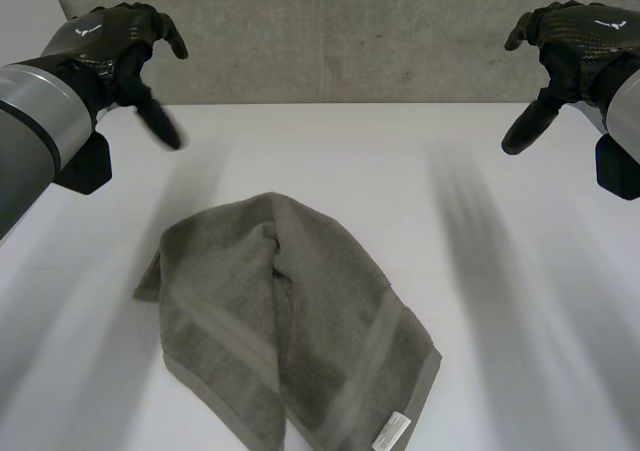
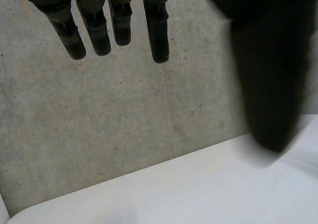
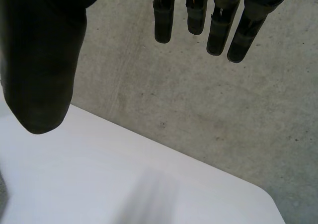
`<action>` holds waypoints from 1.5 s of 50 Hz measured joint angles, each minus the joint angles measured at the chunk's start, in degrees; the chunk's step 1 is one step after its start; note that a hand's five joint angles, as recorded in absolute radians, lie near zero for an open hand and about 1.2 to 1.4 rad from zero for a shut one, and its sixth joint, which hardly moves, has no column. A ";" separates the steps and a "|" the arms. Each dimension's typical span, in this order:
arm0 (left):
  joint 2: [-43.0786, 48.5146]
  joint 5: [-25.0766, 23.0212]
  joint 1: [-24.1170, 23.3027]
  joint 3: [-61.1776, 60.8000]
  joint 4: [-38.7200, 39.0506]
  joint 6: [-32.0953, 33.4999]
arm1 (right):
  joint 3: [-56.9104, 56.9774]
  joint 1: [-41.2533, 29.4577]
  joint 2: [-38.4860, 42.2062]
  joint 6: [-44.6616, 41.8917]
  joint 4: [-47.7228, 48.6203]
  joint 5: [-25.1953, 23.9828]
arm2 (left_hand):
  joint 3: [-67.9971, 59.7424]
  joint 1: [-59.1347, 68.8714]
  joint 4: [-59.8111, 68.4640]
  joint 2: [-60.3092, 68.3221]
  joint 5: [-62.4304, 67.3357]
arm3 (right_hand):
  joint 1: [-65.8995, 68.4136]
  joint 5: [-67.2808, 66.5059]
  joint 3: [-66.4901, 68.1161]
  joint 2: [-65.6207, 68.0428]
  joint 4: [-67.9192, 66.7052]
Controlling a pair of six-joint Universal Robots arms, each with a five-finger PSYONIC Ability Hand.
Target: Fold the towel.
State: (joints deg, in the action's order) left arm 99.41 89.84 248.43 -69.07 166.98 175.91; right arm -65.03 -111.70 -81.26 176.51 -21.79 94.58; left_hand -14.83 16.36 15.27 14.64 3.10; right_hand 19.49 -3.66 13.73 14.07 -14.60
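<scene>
The left hand (image 1: 112, 43) hangs in the air above the desk's (image 1: 520, 301) far left part, at about 10 o'clock from the towel (image 1: 285, 321) and well apart from it. In the left wrist view its fingers (image 2: 158, 30) reach out straight and slightly spread, with the thumb (image 2: 271, 75) set wide to one side. They are released, touching nothing and grasping nothing. Beyond the fingertips the desk edge (image 2: 149, 172) shows against the grey concrete floor (image 2: 114, 119) and rounds off at a corner.

The towel, grey-brown, lies rumpled on the near middle of the desk, bunched into a ridge at its centre with loose folds falling to either side. A woven band runs along its hem, and a small white label (image 1: 390, 431) sits at the towel's 5 o'clock corner. Its near fold reaches the head view's lower edge. Bare desk lies all round it: a strip at 9 o'clock, a band at 12 o'clock up to the far edge, and the widest stretch at 3 o'clock.

The right hand (image 1: 575, 36) hangs at about 2 o'clock from the towel, likewise well apart. In the right wrist view its fingers (image 3: 164, 20) are straight and relaxed, the thumb (image 3: 39, 65) held away from them, with nothing between. The desk's far edge and another rounded corner (image 3: 273, 204) show past the fingertips.
</scene>
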 measured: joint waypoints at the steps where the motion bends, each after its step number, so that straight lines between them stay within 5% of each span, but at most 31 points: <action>1: -0.03 0.01 0.00 0.00 0.00 0.01 | 0.04 0.00 0.05 0.02 -0.05 0.00 | 0.00 0.00 0.00 0.00 0.00 | 0.00 0.00 0.00 0.00 0.00; 27: 0.06 -0.69 -0.43 -1.78 0.13 0.37 | -1.12 -0.03 0.73 -0.72 0.02 -0.57 | 0.00 0.00 0.00 -0.01 -0.05 | 0.00 0.00 0.00 0.00 0.00; 34: -1.31 -4.15 -3.26 -11.04 0.81 4.20 | -8.65 -0.68 0.60 -8.13 -0.73 -8.16 | 0.00 0.00 0.00 -0.01 -0.06 | 0.00 0.00 0.00 0.00 0.00; 43: -2.75 -11.43 -4.26 -29.87 7.52 17.36 | -26.62 -1.35 1.34 -25.98 0.20 -22.41 | 0.00 0.00 0.00 -0.01 -0.05 | 0.00 0.00 0.00 -0.01 0.00; 50: -0.90 -15.02 -4.14 -39.25 14.16 23.44 | -35.39 -3.87 4.30 -28.79 7.92 -23.74 | 0.00 0.00 0.00 -0.01 -0.07 | 0.00 0.00 0.00 -0.01 0.00; 63: 7.69 -15.89 -5.26 -43.77 24.60 24.04 | -44.38 -4.86 7.71 -28.85 21.02 -24.54 | 0.00 0.00 -0.11 -0.01 -0.10 | 0.00 -0.16 0.17 0.15 -0.04; 67: 10.02 -15.80 -5.32 -43.59 26.34 24.03 | -45.43 -4.76 8.22 -28.86 22.76 -25.73 | 0.00 0.00 -0.11 -0.01 0.03 | 6.71 -13.06 12.54 12.33 -11.60; 70: 11.08 -15.78 -5.32 -43.42 27.14 24.03 | -45.67 -4.54 8.34 -28.82 23.59 -26.92 | -4.99 4.11 4.34 4.98 6.38 | 27.50 -32.82 32.55 32.96 -31.72; 75: 11.72 -15.77 -5.27 -43.08 27.99 24.04 | -45.42 -4.11 8.29 -28.49 24.21 -29.50 | -41.44 39.69 42.55 44.32 42.96 | 56.66 -62.48 60.81 61.05 -60.37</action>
State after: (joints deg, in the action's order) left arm 111.14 74.06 243.15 -112.15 194.97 199.95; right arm -110.45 -115.80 -72.97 148.01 2.43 65.08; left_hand -56.27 56.05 57.82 58.96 46.06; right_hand 76.15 -66.14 74.54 75.12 -74.97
